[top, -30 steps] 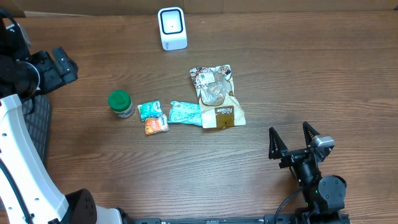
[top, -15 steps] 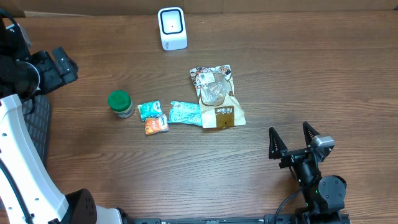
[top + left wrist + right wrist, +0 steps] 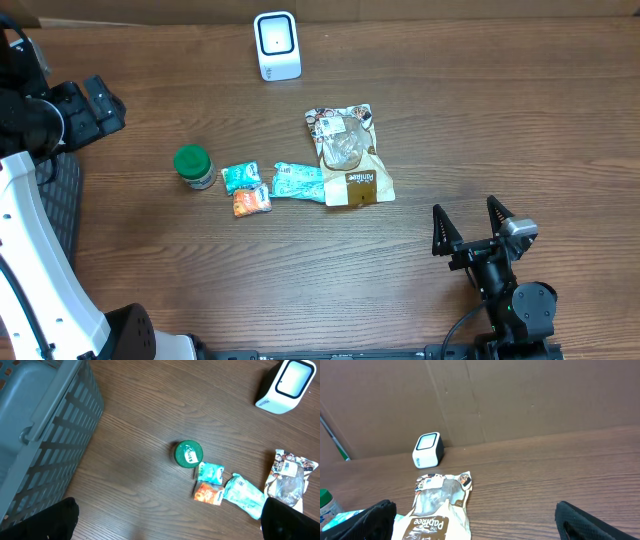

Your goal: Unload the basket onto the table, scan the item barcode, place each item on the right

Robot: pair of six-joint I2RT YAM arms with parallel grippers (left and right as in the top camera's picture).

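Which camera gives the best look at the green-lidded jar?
The left wrist view: the green-lidded jar sits near centre, whole and largest, its lid print visible. Overhead shows the jar whole but smaller. The right wrist view catches only part of it at the left edge.

Soft, even light falls from above on the tabletop (image 3: 500,120) — bright enough, with only short, faint shadows beside the small items (image 3: 245,188). The views are sharp at centre, but the right tool (image 3: 475,507) shows as dark, blurred shapes in its camera's lower corners.
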